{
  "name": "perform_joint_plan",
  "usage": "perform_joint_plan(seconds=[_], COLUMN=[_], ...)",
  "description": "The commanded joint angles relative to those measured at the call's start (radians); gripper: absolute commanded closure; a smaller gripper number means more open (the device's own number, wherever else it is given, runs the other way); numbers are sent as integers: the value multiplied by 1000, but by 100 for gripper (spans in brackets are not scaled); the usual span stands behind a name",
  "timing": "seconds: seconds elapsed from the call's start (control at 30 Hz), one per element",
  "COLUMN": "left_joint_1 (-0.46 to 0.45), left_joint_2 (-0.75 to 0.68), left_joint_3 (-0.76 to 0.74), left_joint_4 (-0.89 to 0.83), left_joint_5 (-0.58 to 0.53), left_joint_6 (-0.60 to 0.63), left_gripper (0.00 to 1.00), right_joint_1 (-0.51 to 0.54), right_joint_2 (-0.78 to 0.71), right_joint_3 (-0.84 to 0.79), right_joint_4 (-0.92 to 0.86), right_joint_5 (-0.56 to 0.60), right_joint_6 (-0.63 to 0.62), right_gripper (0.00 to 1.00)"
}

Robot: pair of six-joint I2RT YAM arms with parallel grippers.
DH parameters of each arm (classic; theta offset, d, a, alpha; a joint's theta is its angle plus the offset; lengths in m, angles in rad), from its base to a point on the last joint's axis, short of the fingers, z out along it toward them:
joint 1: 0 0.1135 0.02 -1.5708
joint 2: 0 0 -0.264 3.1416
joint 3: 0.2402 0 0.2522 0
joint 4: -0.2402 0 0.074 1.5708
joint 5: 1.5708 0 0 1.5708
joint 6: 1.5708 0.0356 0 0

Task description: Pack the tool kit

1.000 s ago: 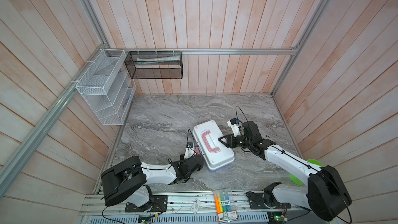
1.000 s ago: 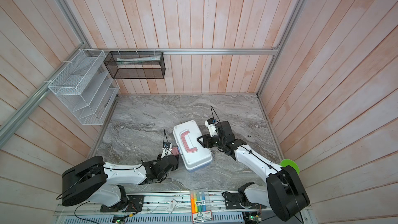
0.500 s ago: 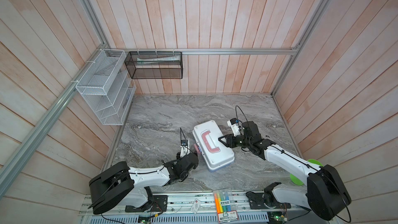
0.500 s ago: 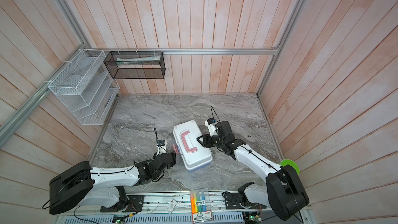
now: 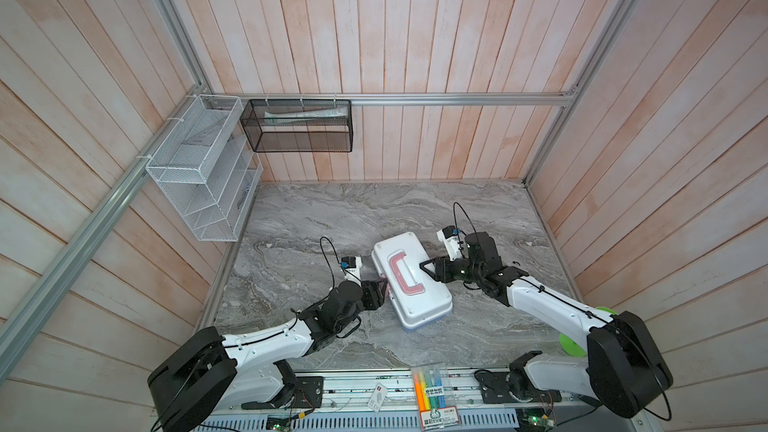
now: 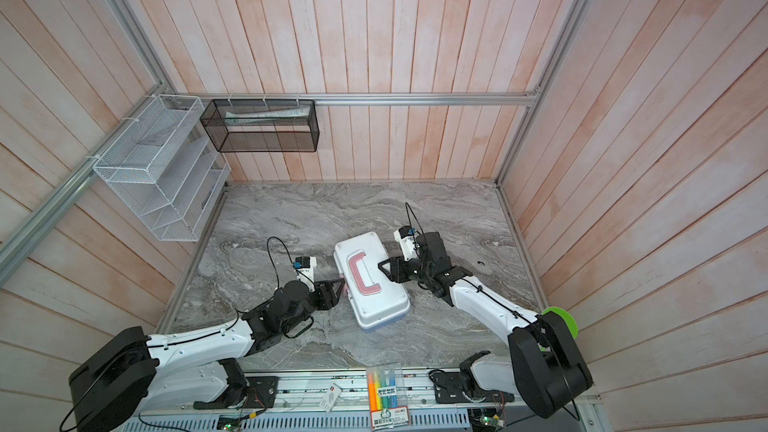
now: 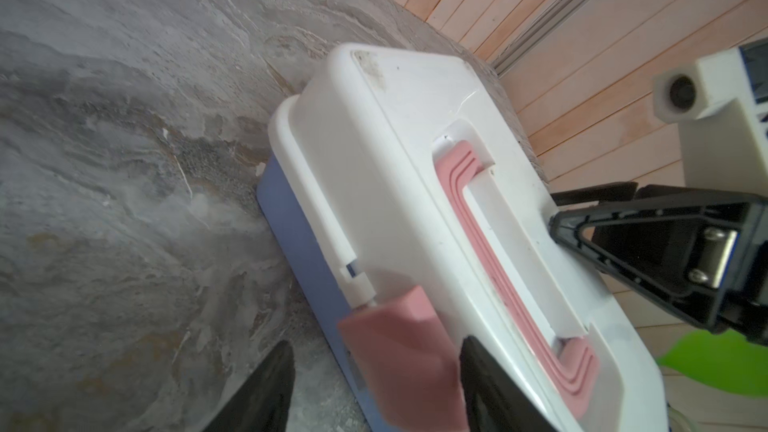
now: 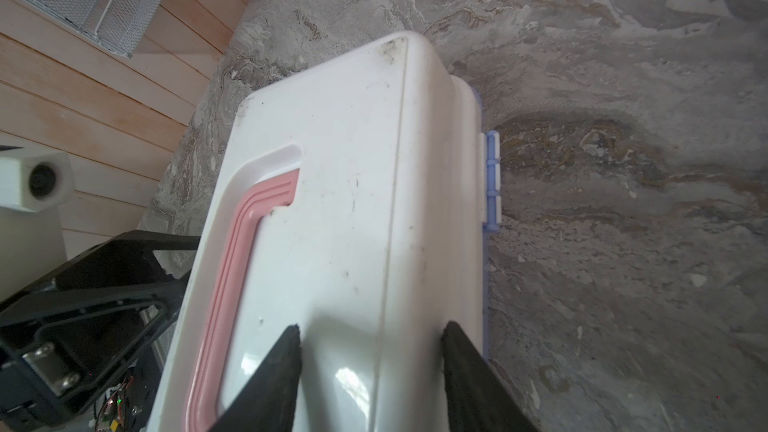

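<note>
Shiny plastic tool kit [image 5: 424, 305] on a stony table [image 5: 332, 218]

The lid [image 8: 353, 160] is smooth white plastic, glossy, with grey smudges and thin scratches. The handle [image 7: 478, 251] and latch [image 7: 395, 351] are pink plastic and look duller; the handle has ridges. The base [image 7: 299, 251] is smooth blue plastic. The table looks like grey swirly stone, matt and a bit gritty. The walls [image 5: 415, 35] are pale wood planks. The white basket [image 5: 199, 168] and black basket [image 5: 299, 130] are metal mesh. The rail [image 5: 457, 98] is dull silver metal.

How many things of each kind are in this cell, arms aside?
Tool kit case: 1
Mesh wall racks: 2
Highlighter pack: 1
Green disc: 1
Small white tag: 1
Total: 6
</note>
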Motion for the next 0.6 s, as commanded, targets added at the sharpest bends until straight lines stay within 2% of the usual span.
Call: perform_joint_plan(seconds=[0.0,0.57], left_joint_1=[6,6], left_joint_2=[13,-46], left_joint_3=[-8,-44], left_joint_4=[59,53], left_joint_5=[106,121], left_joint_6=[-41,-87], left_gripper=[40,58], right_joint_1=[21,19], right_joint_2=[45,50], right_joint_3=[-33,-44], right_joint_4=[-158,-149], right_joint_5=[-33,-27], right_joint_6=[-21,-22], right_gripper=[49,49])
